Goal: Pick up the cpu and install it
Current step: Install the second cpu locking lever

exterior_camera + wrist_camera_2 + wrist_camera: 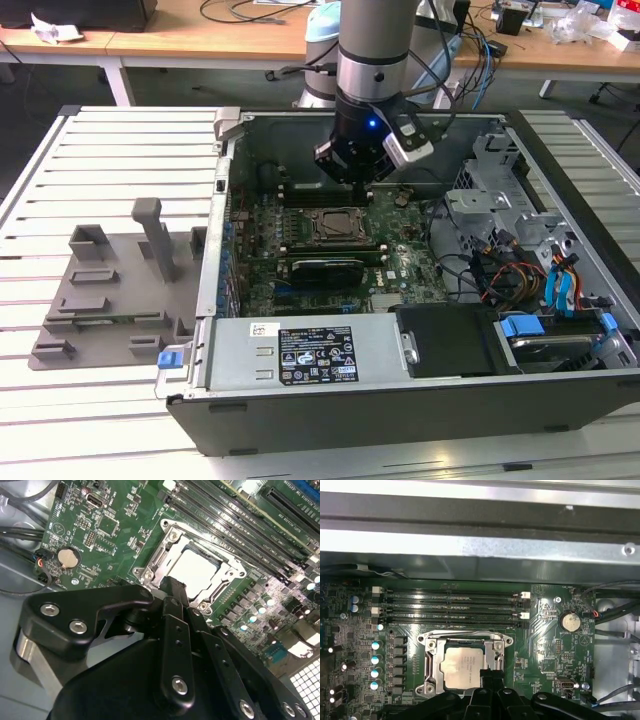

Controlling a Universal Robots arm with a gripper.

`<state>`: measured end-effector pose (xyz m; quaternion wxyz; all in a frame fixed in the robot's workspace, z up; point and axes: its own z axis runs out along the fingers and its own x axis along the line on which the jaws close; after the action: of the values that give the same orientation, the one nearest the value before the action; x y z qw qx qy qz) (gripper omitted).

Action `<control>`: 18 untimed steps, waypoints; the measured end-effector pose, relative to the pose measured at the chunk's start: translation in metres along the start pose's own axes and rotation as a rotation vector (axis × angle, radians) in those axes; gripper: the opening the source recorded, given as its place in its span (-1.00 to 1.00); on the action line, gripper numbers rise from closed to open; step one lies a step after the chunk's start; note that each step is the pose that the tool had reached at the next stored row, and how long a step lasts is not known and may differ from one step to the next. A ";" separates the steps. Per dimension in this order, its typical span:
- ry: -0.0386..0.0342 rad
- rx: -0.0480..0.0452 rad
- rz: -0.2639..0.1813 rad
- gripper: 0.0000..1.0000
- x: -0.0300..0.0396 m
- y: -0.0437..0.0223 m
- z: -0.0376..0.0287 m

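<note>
The cpu (464,666) is sitting flat inside the open socket frame (465,665) on the motherboard (545,630), just below the memory slots (450,609) at its 12 o'clock in the first wrist view. The gripper (489,676) is hovering over the chip's 5 o'clock corner, fingers drawn together into one narrow black tip and holding nothing. The chip looks light, stiff and thin, with a smooth metal lid (likely slippery), and its underside contacts are probably delicate. I judge the safest hold is across two opposite edges of the rim, kept level and never squeezed hard.
</note>
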<state>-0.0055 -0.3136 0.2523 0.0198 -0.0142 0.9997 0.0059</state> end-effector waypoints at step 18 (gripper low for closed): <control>0.0000 -0.0001 0.000 -0.79 0.0007 -0.0234 0.0007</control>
<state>-0.0055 -0.3370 0.2513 0.0198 -0.0142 0.9997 0.0059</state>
